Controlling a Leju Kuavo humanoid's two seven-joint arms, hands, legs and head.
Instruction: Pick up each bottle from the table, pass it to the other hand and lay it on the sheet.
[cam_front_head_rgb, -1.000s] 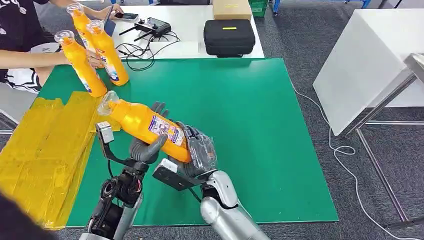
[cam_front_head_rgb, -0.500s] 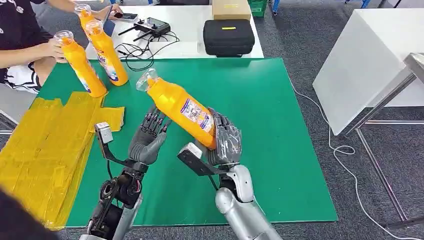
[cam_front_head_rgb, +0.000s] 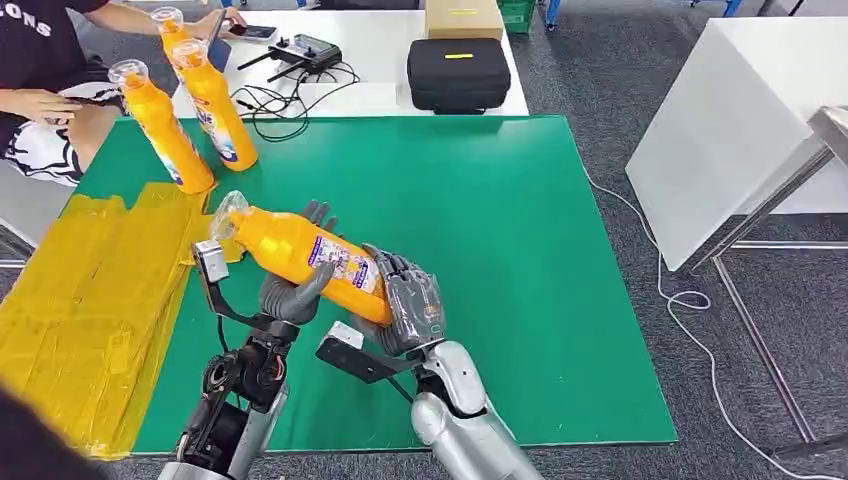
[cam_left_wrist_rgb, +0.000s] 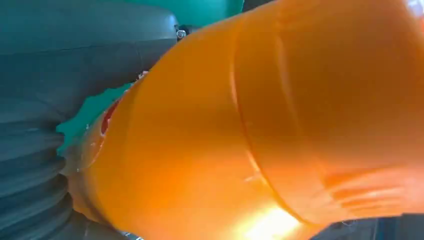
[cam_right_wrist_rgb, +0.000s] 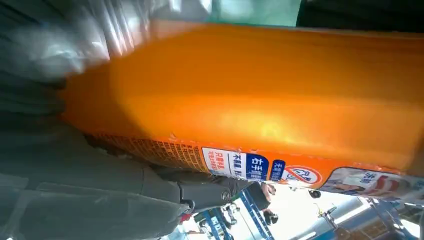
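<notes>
Swung back down and leftward since half a second ago: orange bottle (cam_front_head_rgb: 300, 254), lying tilted above the green bench (cam_front_head_rgb: 520, 250), clear cap toward the yellow sheet (cam_front_head_rgb: 90, 300). Gripped at its base by right hand (cam_front_head_rgb: 408, 310), fingers (cam_front_head_rgb: 415, 290) wrapped round; cradled mid-body by left hand (cam_front_head_rgb: 292, 290), fingers curled underneath. Three more bottles (cam_front_head_rgb: 190, 110) upright at the far-left corner.

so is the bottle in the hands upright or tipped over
Tipped: the orange bottle lies nearly flat across the left hand and right hand, cap toward the yellow sheet.
</notes>
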